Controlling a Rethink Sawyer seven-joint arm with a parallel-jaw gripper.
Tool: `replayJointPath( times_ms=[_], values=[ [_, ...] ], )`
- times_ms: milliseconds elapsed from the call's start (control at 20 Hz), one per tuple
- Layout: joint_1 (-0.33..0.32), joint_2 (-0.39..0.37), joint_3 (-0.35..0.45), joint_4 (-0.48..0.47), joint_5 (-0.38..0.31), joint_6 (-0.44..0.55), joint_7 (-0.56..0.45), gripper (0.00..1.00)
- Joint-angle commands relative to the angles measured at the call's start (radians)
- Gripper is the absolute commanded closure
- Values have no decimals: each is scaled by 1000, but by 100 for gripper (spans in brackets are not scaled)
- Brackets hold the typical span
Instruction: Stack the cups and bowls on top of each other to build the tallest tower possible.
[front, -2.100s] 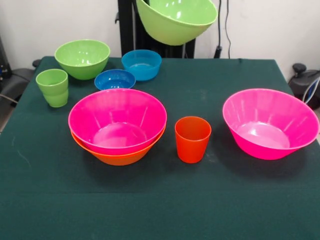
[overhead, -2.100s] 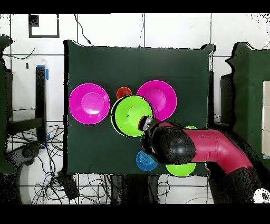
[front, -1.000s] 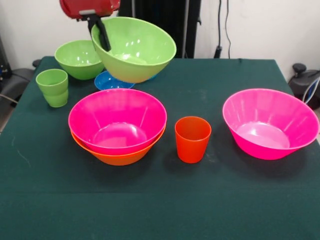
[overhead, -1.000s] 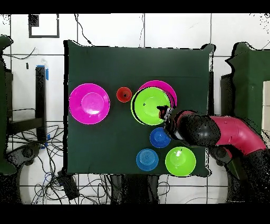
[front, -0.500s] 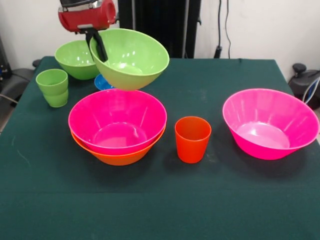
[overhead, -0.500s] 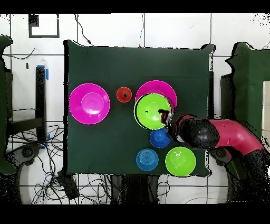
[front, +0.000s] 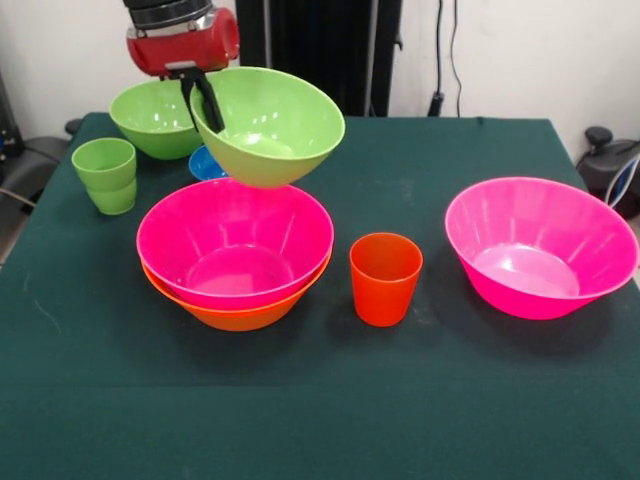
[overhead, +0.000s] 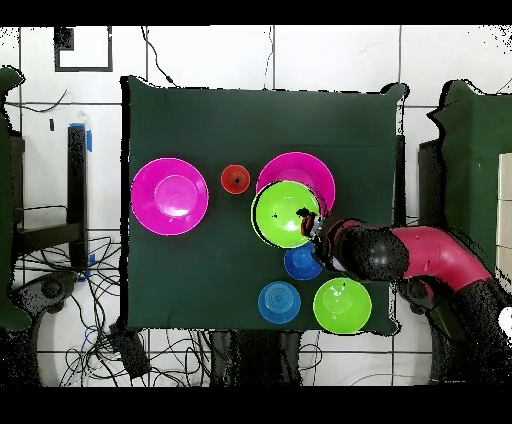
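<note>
My gripper (front: 204, 100) is shut on the rim of a green bowl (front: 270, 125) and holds it tilted in the air, just above the far edge of the tower (front: 235, 255). The tower is a pink bowl (front: 235, 240) nested in an orange bowl (front: 235, 315). In the overhead view the green bowl (overhead: 286, 214) overlaps the pink bowl (overhead: 300, 175), with the gripper (overhead: 316, 226) at its rim. The orange-red cup (front: 385, 278) stands right of the tower. A second pink bowl (front: 540, 248) sits at the right. The light green cup (front: 105, 175) stands at the left.
A second green bowl (front: 150, 115) sits at the far left. A dark blue bowl (front: 205, 163) is mostly hidden behind the held bowl; both blue bowls show in the overhead view (overhead: 303, 262) (overhead: 279, 301). The dark green table (front: 320, 400) carries everything.
The gripper has carried the green bowl from high over the table's middle down and across to the tower. In the last half second it shifted slightly further over the pink bowl.
</note>
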Motion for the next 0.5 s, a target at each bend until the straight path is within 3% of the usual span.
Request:
replayJointPath(
  times_ms=[50,500],
  values=[
    [32,71,33,-55,-70,46,-267,100],
    [10,164,32,-151,-83,110,-372,100]
  ],
)
